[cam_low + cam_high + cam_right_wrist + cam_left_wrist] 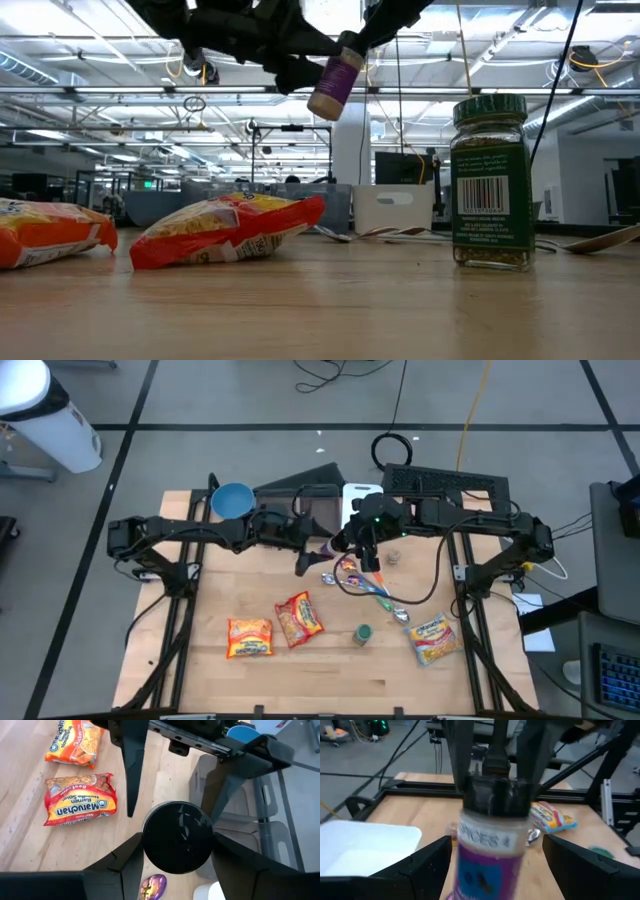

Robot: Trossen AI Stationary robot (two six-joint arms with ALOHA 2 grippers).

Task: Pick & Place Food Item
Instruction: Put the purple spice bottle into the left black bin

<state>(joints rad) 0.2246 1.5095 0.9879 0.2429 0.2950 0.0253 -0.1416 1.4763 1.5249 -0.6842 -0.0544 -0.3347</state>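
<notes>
Right pincer point(177, 851) is closed on the black cap of the spice jar point(335, 85) and holds it in the air, well above the worktop point(330, 670), tilted, with the purple label hanging down below the cap. Facing it from the other side, the left pincer point(495, 857) stands with its two fingers spread wide on both sides of the jar's body, not touching it as far as I can see. I judge the jar to be light and stiff, but its round smooth wall is slippery and can turn between flat pads; the label band in the middle is the better place to take hold. Below the pincers lie spoons point(372, 588) and, further away, three noodle packets point(298, 618), soft and crackly. A second jar with green label point(490, 180) stands upright near them.
</notes>
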